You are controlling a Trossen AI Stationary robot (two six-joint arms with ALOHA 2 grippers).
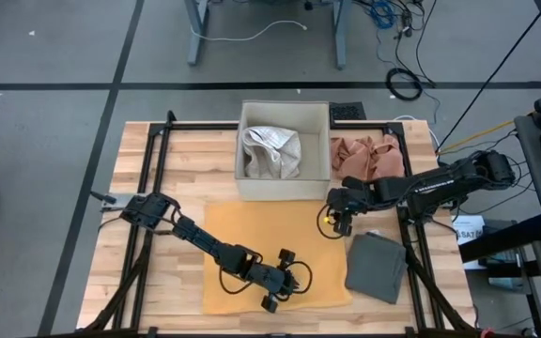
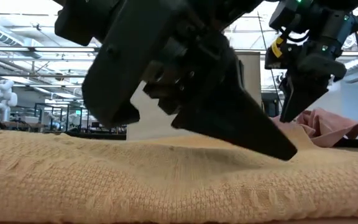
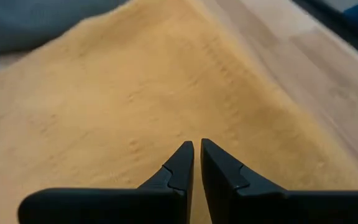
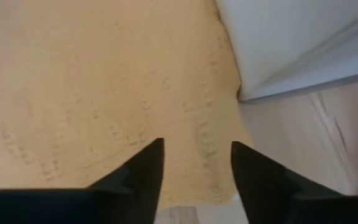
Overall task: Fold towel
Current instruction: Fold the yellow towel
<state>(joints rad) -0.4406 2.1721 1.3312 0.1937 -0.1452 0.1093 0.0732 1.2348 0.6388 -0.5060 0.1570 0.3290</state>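
Nubbly matt yellow cloth towel [image 1: 252,246] on a pale, smooth-planked wooden table [image 1: 139,160]

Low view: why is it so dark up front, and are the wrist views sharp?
Low view: the left gripper looms close, backlit and dark against bright ceiling lights. Left wrist view: towel weave soft and blurred farther off. Right wrist view: weave blurred near the jaws; box wall washed out.

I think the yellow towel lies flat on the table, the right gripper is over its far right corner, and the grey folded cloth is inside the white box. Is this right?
Not quite. The grey folded cloth lies on the table to the right of the yellow towel, not in the white box; the high view shows it. The right gripper is indeed over the towel's far right corner.
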